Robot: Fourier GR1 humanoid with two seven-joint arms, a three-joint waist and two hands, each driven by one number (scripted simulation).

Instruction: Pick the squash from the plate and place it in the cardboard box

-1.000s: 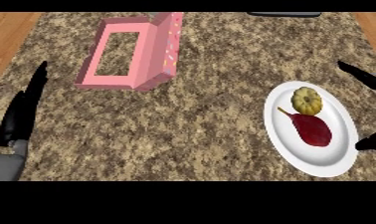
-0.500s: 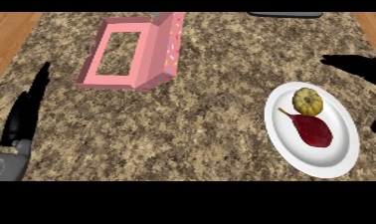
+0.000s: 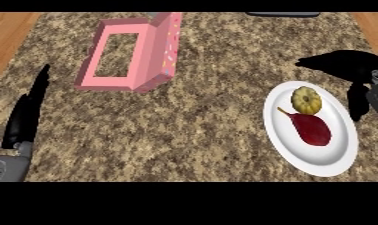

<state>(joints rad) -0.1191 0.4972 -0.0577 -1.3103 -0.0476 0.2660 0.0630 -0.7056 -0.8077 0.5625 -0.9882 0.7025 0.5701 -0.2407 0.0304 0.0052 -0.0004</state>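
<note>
The squash is small, round, yellow and ribbed, and sits at about 12 o'clock on the white plate, which itself lies at roughly 4 o'clock on the granite counter. Just below it, touching or nearly so, lies a dark red pear-shaped fruit with its stem pointing to 10 o'clock. Judgement: the squash looks light, hard-skinned and rigid, so it should not deform; its ribs should help against slipping, but the rounded form could roll on the smooth plate if nudged from one side only. Best hold seems to be across its widest part, fingers at the 9 o'clock side and thumb at the 3 o'clock side, keeping away from the red fruit at 6 o'clock. The box is pink here, not plain cardboard, lid open, at 11 o'clock on the counter, well apart from the plate. The right hand hangs at 1 o'clock of the plate, fingers held together and holding nothing, its thumb hanging down beside the plate's right rim. The left hand rests at the view's left edge, fingers straight and up. Versus half a second ago: the right hand has come further in from the right edge toward the squash; left hand, plate, fruit and box unchanged.
</note>
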